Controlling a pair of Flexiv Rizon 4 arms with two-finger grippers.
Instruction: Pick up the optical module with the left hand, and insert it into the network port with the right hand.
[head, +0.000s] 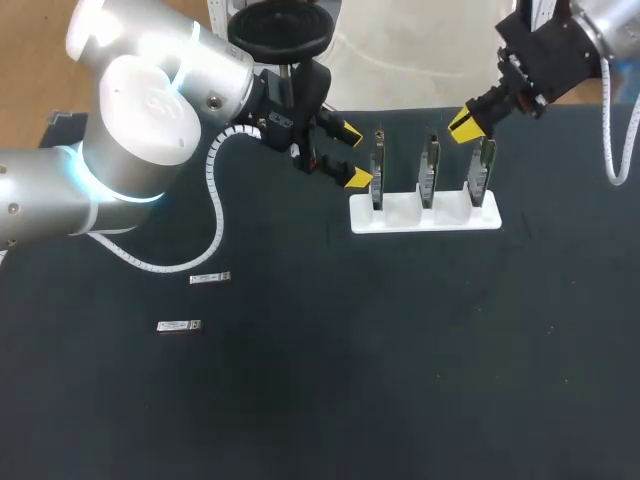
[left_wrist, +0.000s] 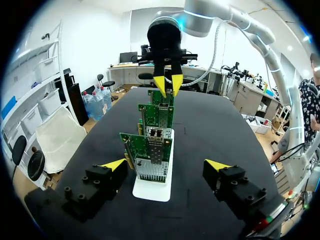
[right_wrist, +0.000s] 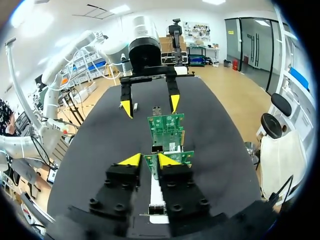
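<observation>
One optical module (head: 180, 326) is seen lying flat on the black bench (head: 330, 390), on the left arm's side, and a second optical module (head: 210, 278) lies near it, slightly farther back. Both are well apart from the white holder (head: 405, 213), in which three network cards (head: 429, 172) are stood upright in a row. The left gripper (head: 354, 155) is held just beside the end card, its fingers spread wide with nothing between them. The right gripper (head: 468, 124) is placed over the card at the other end. It is nearly closed.

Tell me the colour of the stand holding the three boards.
The stand is white, clearest in the head view.
</observation>
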